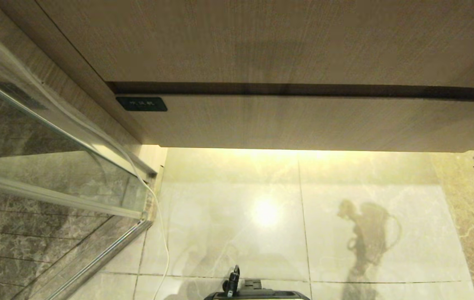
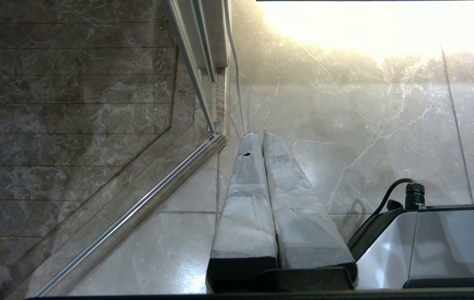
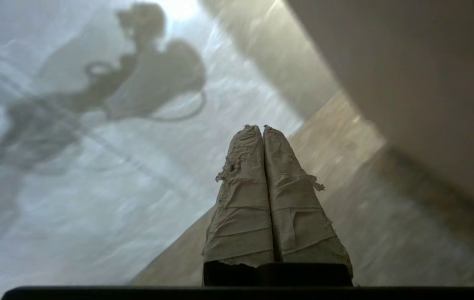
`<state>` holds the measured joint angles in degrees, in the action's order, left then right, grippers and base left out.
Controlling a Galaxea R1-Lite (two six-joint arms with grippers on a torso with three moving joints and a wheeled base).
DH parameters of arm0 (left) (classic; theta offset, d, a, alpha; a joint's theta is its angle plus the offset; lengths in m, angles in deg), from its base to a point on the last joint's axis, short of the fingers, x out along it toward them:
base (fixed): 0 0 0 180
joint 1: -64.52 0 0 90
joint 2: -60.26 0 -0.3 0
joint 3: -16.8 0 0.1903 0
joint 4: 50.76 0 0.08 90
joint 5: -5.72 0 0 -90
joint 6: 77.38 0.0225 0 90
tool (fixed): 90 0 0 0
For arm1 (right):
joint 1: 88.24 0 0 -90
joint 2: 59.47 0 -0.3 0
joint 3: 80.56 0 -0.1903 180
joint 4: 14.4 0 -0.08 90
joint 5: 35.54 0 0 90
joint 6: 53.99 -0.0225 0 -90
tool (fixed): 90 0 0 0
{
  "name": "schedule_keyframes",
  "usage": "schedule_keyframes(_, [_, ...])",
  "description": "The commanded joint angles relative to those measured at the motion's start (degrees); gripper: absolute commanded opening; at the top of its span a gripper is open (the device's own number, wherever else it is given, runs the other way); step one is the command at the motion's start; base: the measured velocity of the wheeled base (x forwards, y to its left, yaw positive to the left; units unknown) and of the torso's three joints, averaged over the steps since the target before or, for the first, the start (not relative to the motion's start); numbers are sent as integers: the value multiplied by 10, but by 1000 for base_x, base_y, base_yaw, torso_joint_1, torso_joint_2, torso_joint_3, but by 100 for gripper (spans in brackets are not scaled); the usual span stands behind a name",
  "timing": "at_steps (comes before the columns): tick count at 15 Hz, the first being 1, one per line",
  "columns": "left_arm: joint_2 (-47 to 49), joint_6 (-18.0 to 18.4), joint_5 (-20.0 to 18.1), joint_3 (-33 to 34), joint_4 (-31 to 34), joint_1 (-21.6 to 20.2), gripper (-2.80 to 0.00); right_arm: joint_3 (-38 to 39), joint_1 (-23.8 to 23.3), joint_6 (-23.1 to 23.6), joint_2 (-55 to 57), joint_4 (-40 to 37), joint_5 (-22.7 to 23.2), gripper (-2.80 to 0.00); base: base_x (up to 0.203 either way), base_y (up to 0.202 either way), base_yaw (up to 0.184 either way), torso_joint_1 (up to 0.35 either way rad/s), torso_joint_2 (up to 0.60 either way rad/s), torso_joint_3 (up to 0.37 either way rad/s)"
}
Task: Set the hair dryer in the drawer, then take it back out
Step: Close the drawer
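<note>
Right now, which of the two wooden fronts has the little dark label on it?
The lower front, the drawer, has it: the dark label sits at its left corner. The taller wood panel above the dark gap has none.

One drawer (image 1: 303, 123) with one small dark label (image 1: 141, 103) on its front corner is seen, and one taller wood-grain panel (image 1: 262, 41) is counted above it. One glass door (image 1: 45, 166) and one thin white cable (image 1: 160, 216) are seen. Two grippers are counted: the left gripper (image 2: 257, 134) and the right gripper (image 3: 258, 127), each with two taped fingers pressed together.
</note>
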<state>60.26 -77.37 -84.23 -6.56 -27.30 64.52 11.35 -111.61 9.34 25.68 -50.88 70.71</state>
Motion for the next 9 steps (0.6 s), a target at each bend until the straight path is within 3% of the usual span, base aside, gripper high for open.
schedule_keyframes(1, [-1, 0, 0, 1, 0, 0, -280, -2, 0, 17, 38, 43, 6, -280, 0, 0, 0, 0, 0, 0])
schedule_keyframes(5, [0, 0, 0, 0, 0, 0, -280, -14, 0, 33, 104, 195, 13, -280, 0, 0, 0, 0, 0, 0])
schedule_keyframes(9, [-1, 0, 0, 1, 0, 0, -280, -38, 0, 34, 132, 210, 20, -280, 0, 0, 0, 0, 0, 0])
